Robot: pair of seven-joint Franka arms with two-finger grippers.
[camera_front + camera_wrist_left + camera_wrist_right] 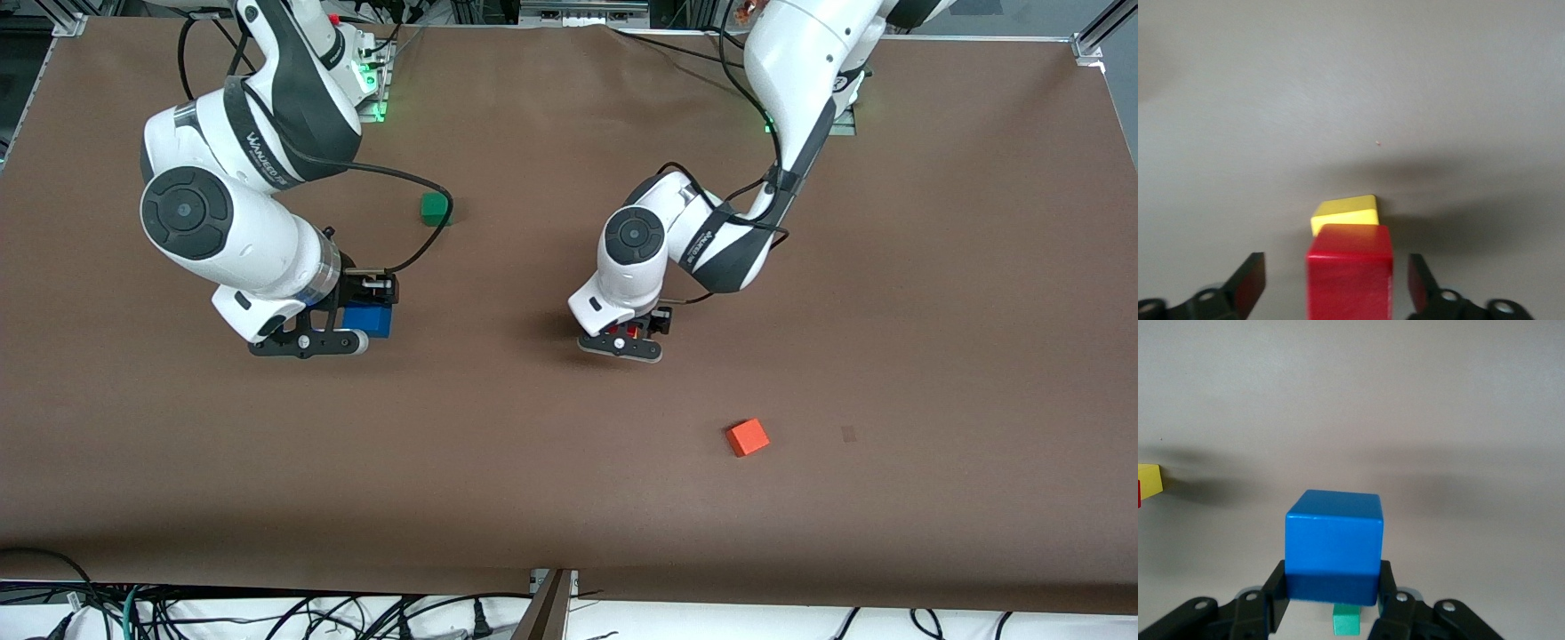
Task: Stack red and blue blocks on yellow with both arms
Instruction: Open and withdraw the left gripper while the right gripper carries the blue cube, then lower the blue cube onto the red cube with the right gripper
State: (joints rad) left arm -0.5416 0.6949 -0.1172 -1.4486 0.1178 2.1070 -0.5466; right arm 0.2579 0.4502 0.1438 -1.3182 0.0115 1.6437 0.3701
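While my left end effector [1337,283] sits low over the middle of the surface [933,293], its fingers stand apart on either side of the red block [1350,270], not touching it. The red block looks to be resting on the yellow block [1346,212], slightly offset, so I judge the first stacking step placed and released. My right end effector [1331,603] is clamped on the blue block [1333,545], toward the right arm's end. Next: lift the left clear straight up without nudging red, then bring blue across and lower it squarely. Open room all around the stack; green block [435,208] and orange block [748,436] lie well apart from it.
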